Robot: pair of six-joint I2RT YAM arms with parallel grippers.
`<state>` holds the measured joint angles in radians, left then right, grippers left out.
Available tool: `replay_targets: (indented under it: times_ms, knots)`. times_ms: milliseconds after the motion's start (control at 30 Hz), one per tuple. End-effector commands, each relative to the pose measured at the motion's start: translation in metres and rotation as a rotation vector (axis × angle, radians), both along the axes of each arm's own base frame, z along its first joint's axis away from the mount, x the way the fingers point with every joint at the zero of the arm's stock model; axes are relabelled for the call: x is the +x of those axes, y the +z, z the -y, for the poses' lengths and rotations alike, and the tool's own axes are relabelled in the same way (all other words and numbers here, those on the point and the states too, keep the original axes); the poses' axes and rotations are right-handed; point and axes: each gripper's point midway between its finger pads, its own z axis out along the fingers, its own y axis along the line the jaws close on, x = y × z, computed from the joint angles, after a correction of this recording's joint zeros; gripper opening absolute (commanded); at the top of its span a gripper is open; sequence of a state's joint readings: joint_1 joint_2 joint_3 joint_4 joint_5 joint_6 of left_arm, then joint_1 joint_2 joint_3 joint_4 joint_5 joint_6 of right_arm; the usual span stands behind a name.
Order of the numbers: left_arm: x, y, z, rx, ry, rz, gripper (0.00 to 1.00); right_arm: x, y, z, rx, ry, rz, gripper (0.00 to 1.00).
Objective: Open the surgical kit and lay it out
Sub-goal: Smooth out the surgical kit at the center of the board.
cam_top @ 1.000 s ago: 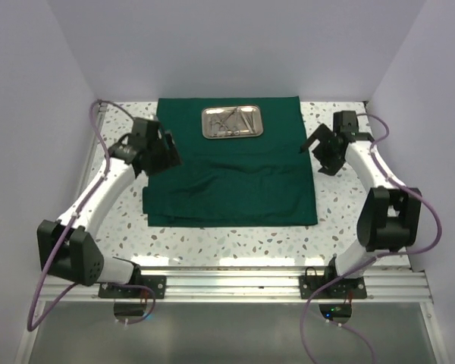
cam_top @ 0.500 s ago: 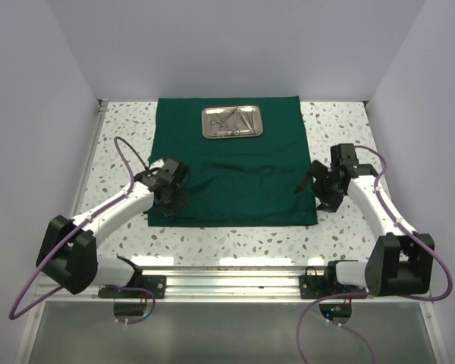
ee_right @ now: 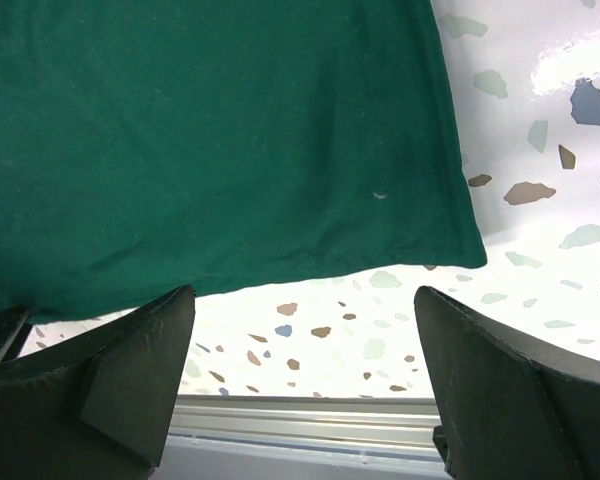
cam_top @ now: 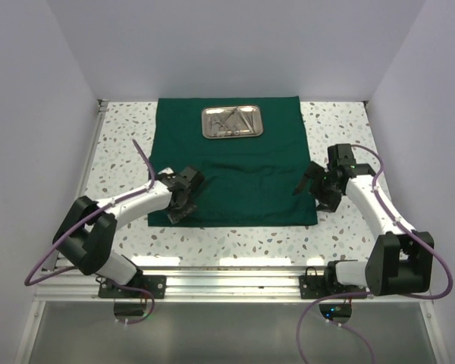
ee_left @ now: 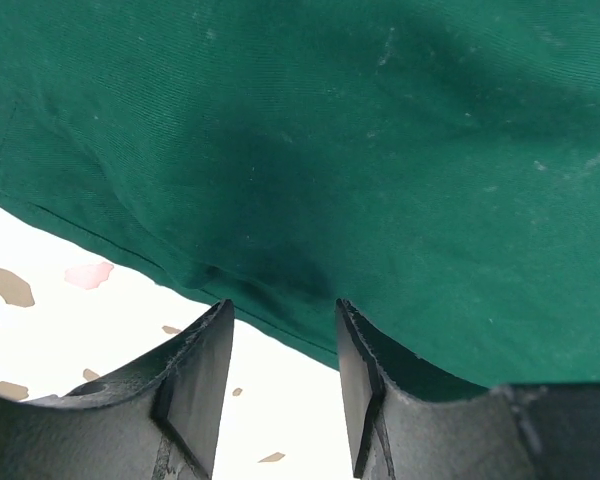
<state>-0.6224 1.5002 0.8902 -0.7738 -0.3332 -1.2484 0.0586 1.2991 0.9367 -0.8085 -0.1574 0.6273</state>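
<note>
Speckled table [cam_top: 341, 121]: dark green cloth wrap [cam_top: 235, 182] lies flat, steel tray [cam_top: 205, 123] at far edge (instruments [cam_top: 231, 121] inside indistinct). Left gripper [ee_left: 285, 320]: narrowly parted at near hem, possibly touching. Right gripper [ee_right: 305, 300]: wide, above near-right corner.

**Both arms reach out low, wrists pitched downward.**
The left arm [cam_top: 129, 203] is folded sharply at the elbow with its forearm running rightward. The left gripper [cam_top: 177, 212] points down, its fingers [ee_left: 195, 380] only a narrow gap apart. The right arm [cam_top: 373, 203] angles forward and inward from its base. The right gripper [cam_top: 309, 191] faces left, its fingers [ee_right: 130, 380] spread wide.
</note>
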Motion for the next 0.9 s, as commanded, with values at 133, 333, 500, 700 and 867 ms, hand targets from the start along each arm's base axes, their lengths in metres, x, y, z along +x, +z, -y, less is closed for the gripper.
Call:
replay_targets:
  times_ms: [133,333,500,700,867]
  knots:
    - [0.028,0.003,0.007,0.034,0.061,0.074,0.49,-0.004,-0.001,-0.007,-0.006,0.066,-0.011,0.95]
    - [0.035,-0.009,0.012,0.049,0.057,0.060,0.47,-0.004,-0.002,-0.009,-0.020,0.094,-0.022,0.94]
    - [0.035,-0.015,0.016,0.046,0.044,0.047,0.31,-0.003,-0.005,-0.010,-0.038,0.110,-0.033,0.94]
    - [0.030,-0.016,0.022,0.033,0.012,0.026,0.00,-0.003,-0.009,-0.008,-0.047,0.115,-0.040,0.94]
    - [0.009,0.002,0.026,0.027,-0.038,-0.008,0.00,-0.003,-0.007,-0.006,-0.057,0.113,-0.036,0.94]
